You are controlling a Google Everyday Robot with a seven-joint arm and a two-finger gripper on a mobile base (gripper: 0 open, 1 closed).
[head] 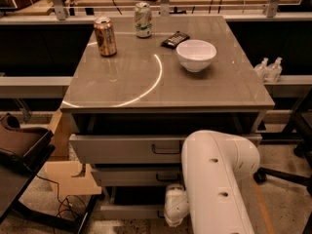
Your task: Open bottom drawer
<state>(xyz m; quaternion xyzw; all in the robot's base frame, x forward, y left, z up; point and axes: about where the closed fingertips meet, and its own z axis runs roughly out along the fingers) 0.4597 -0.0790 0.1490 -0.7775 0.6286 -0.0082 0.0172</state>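
Here, a grey cabinet (165, 87) is seen from above and in front, filling the middle of the frame, with three grey drawers stacked under its top. The bottom drawer (130, 211) is found at the lower centre of the frame, lowest of the three, and its flat front is separated from the middle drawer (129, 175) by a dark gap. Its small dark handle (159, 213) is shown at the right end of the visible front. A thick white arm (217, 179) is seen rising from the lower right of the frame and covers the right part of all three drawer fronts. The gripper (168, 213) is carried at its lower end, low in the centre of the frame, right at the bottom drawer's handle. It is closed but mostly hidden behind the white wrist, so it cannot be told whether it is holding the handle. The top drawer (122, 149) is the widest, with a dark handle near its middle. On the cabinet top, a brown can (105, 36) and a pale green can (143, 20) are stood upright toward the upper left, a dark packet (175, 39) is laid near the back, and a white bowl (196, 55) is set just right of it. A bright curved line (148, 87) is drawn across the top. Two small bottles (268, 69) are seen at the right edge.
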